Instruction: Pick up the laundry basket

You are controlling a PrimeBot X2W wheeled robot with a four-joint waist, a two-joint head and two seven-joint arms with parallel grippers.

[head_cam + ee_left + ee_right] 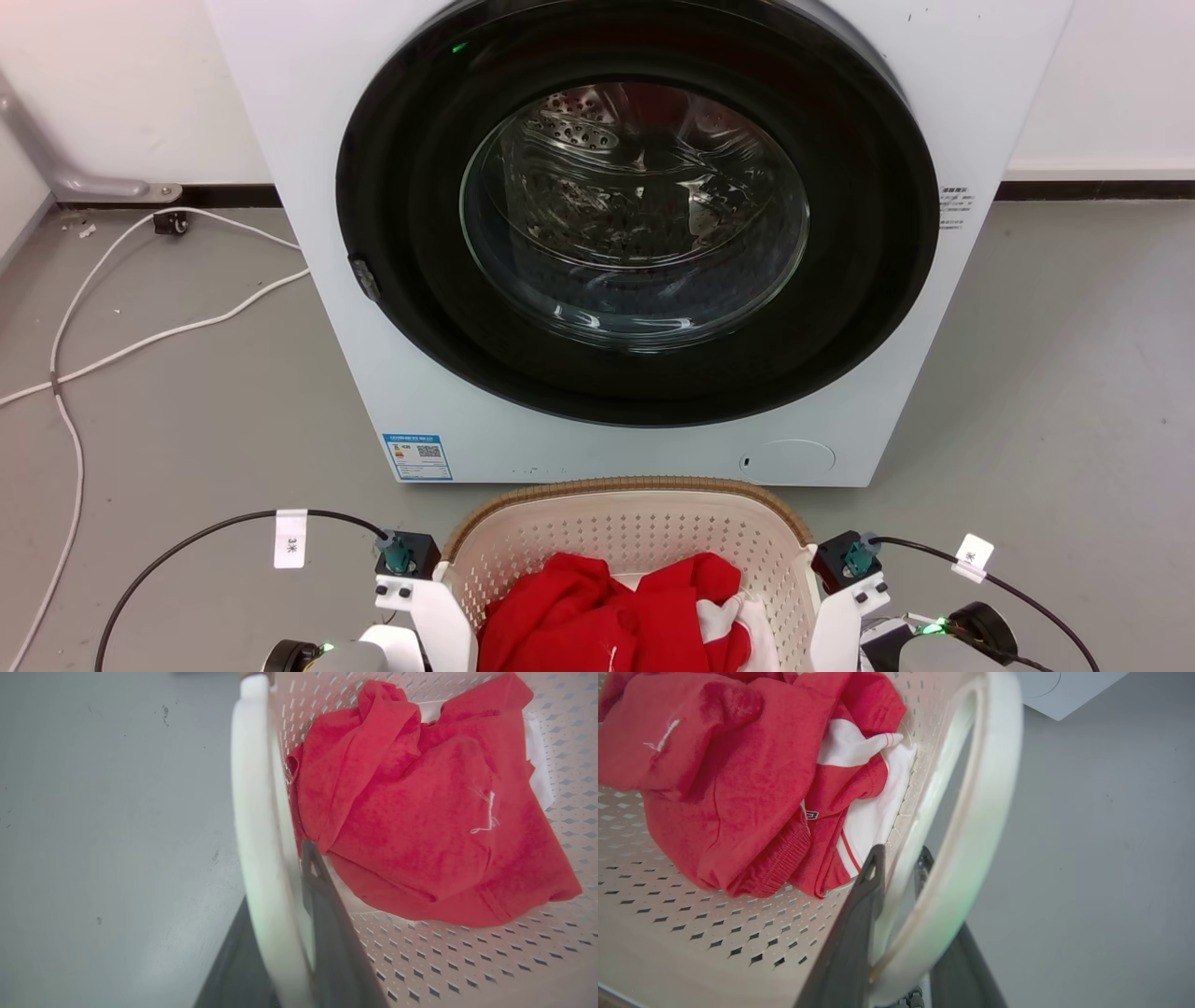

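Dark fingers (327, 914) of left gripper (276, 873) are seen pinched on one white side handle (252, 812); right gripper (901, 853) is likewise clamped on the opposite handle (987, 812). Laundry basket (635, 537) is set on floor (1074, 373) before washing machine (373, 373), flanked by both arms. An even, straight-up lift is judged needed.

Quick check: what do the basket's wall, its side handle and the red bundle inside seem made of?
The cream-white perforated laundry basket wall: moulded plastic, matte, judging by uniform diamond holes. Its white side handle: smooth, slightly glossy plastic, likely. The red crumpled garment: soft knit fabric, creased, with ribbed cuff.
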